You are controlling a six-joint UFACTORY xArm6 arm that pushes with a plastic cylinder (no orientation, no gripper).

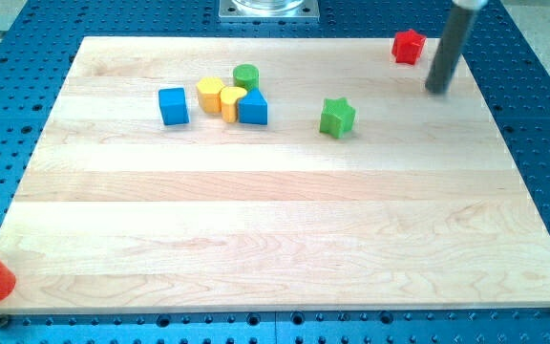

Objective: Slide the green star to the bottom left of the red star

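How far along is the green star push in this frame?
Done: nothing visible; the green star block sits well toward the view's bottom left of the red star block, far from it. In hand: my tip stands to the green star's right, not touching. Left: the whole push.

The green star [337, 118] is laid flat right of centre. The red star [408, 46], seemingly star-shaped, is set well apart at the top-right edge.
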